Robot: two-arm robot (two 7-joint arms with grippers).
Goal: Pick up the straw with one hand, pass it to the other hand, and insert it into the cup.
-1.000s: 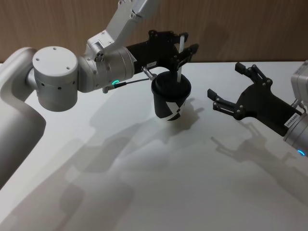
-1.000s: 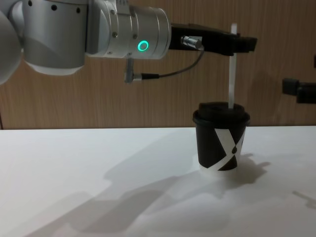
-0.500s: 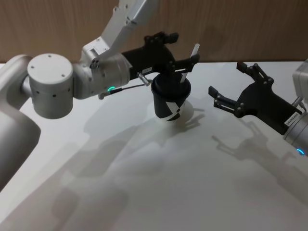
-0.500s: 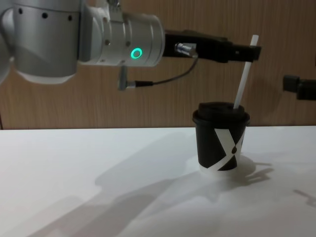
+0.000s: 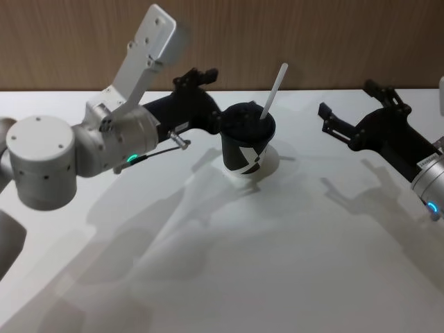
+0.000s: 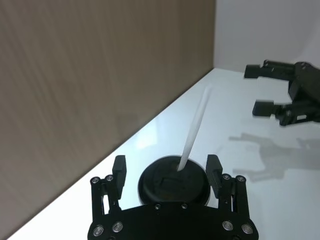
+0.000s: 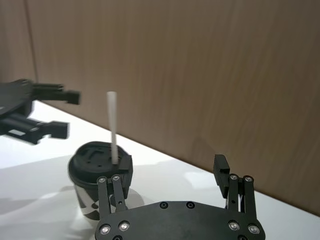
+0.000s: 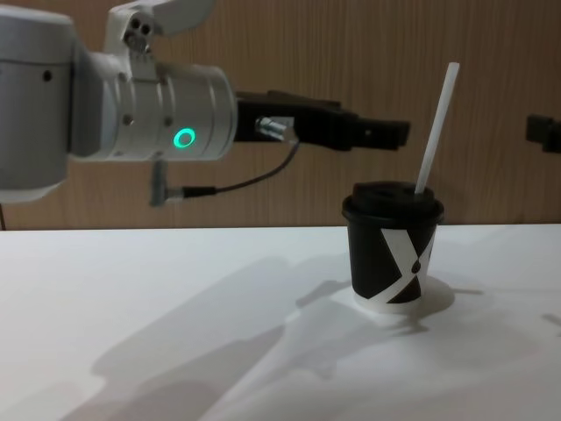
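Now straw point(image 8: 435, 127) leans in cup point(image 8: 392, 253); left gripper point(image 6: 167, 172) open left of cup, right gripper point(image 5: 354, 111) open, apart.

The straw's point(image 8: 436, 127) lower end is hidden inside the cup point(image 8: 392, 254); the right claw point(image 8: 543, 133) seems edge-cropped.

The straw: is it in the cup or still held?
In. The straw stands tilted through the cup lid; the left gripper is open to the left of the lid, not touching the straw.

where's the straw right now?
In the head view the straw stands in the cup's lid at table centre, leaning toward the robot's right, free of the open left gripper beside it.
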